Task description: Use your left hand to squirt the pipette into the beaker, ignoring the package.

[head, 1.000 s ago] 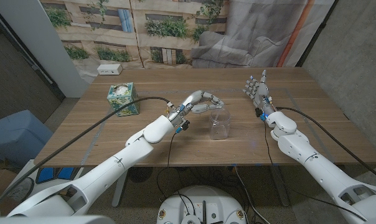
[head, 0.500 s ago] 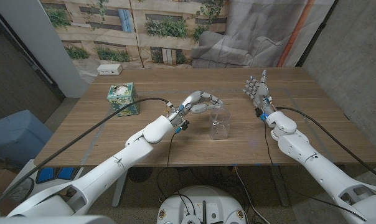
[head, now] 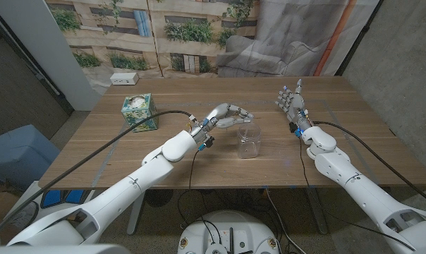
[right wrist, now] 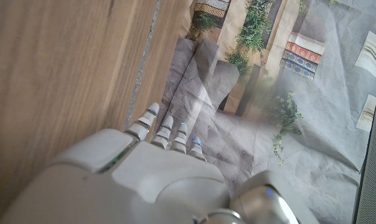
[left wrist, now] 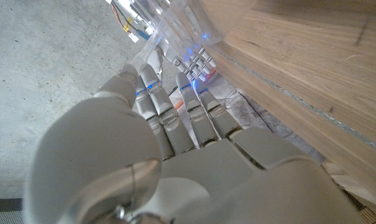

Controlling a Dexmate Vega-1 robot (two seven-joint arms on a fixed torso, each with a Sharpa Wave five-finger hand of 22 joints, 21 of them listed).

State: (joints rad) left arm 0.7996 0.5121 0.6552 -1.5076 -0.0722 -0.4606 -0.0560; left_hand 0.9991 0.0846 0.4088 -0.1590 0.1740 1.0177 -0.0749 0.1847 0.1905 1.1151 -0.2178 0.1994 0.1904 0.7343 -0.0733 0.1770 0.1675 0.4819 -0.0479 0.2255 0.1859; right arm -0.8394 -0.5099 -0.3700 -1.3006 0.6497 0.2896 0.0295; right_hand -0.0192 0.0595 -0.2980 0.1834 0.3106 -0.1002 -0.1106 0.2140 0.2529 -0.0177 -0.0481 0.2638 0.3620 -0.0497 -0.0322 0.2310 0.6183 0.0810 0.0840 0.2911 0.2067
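I'm looking at a wooden desk in a room with a printed building-and-plants backdrop behind it, a grey cloth hanging beside that, and a concrete wall at one side.

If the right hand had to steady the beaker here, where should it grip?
Probably the side wall of the beaker, from the robot's right: it stands upright with that side free, while the left hand hangs above its rim.
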